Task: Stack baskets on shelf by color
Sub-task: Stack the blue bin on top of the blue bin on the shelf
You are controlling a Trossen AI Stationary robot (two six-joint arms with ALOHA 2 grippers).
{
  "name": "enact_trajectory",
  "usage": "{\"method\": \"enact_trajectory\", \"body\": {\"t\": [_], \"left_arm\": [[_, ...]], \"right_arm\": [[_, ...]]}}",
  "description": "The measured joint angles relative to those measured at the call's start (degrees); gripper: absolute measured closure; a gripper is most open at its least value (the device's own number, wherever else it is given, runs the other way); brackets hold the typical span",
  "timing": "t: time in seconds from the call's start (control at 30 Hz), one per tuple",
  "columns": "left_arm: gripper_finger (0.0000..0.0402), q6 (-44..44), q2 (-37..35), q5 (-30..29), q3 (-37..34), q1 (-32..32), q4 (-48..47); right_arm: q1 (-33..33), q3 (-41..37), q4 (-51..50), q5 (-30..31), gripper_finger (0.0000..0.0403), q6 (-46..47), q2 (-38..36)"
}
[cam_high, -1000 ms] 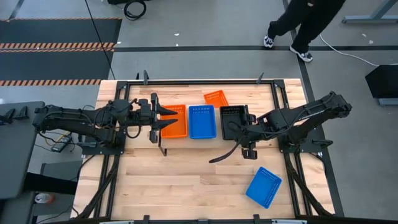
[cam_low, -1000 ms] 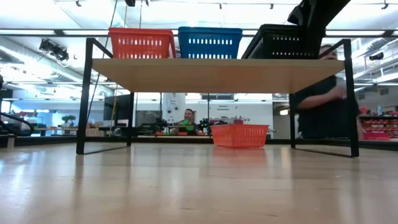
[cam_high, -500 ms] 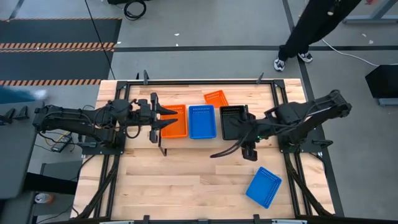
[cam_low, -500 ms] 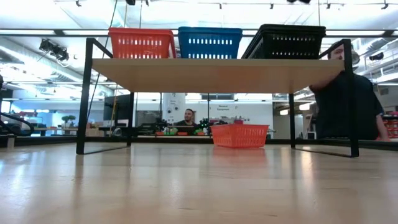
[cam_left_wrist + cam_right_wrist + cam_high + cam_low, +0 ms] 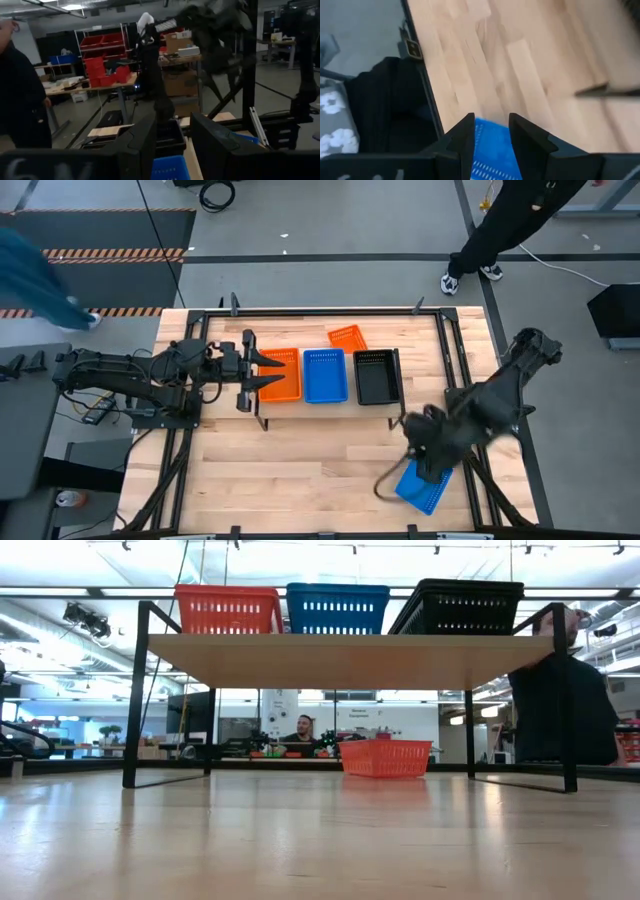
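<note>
Your right pincer (image 5: 428, 460) hovers, fingers apart and empty, over the loose blue basket (image 5: 424, 483) on the desk (image 5: 300, 470); next, clamp its rim.

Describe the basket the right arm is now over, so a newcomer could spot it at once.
In the high view, go to the plank table's near right corner, away from the shelf. The blue basket lies there on the tabletop, askew, under the right claw. The other blue basket sits square on the shelf.
</note>
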Motion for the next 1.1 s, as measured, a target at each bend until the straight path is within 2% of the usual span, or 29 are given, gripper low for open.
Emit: {"method": "enact_trajectory", "body": {"t": [0.17,0.27,0.43,0.57,0.77,0.93,1.1], "left_arm": [[0.0276,2.45,0.0,-0.04,0.0,0.18,2.41],[0.0276,2.52,0.0,-0.04,0.0,0.17,3.32],[0.0276,2.07,0.0,-0.04,0.0,0.15,3.74],[0.0276,0.19,0.0,-0.04,0.0,0.15,3.73],[0.0276,-2.32,0.22,-0.02,0.0,-0.04,3.74],[0.0276,-2.1,1.38,-0.04,0.01,-0.95,3.76],[0.0276,-5.26,2.32,-0.04,0.06,-2.54,2.29]], "right_arm": [[8.17,-2.0,-0.39,2.46,0.0277,11.05,4.47],[10.43,-3.21,-0.79,1.84,0.0277,12.46,7.98],[10.33,-3.26,-2.18,-0.84,0.0277,13.57,13.02],[9.29,-3.28,0.14,-1.84,0.0275,18.83,16.6],[8.46,-3.28,4.96,-7.4,0.0272,17.59,22.95],[10.72,-3.28,6.77,-8.32,0.0265,18.01,27.7],[13.85,-3.26,6.4,-7.03,0.0236,21.84,30.76]]}}
